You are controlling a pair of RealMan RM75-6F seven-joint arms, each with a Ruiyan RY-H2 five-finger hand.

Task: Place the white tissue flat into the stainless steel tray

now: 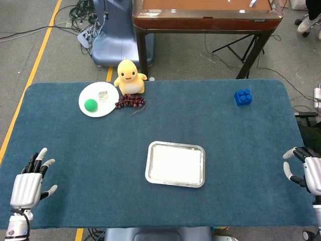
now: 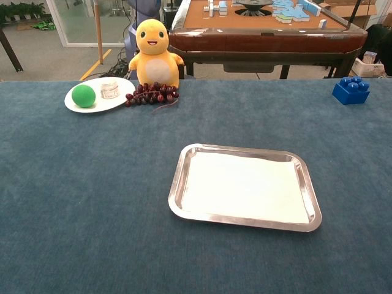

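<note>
1. The tissue [image 2: 245, 185] is seen lying flat inside the tray [image 2: 176, 184]; placement is judged done.
2. The left hand [image 1: 26, 185] and right hand [image 1: 306, 169] are held empty, fingers spread, at the worktop [image 1: 75, 145] edges.
3. Nothing further seems called for.

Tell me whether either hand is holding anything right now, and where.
Nothing is held: the left hand and right hand are empty, fingers apart.
</note>
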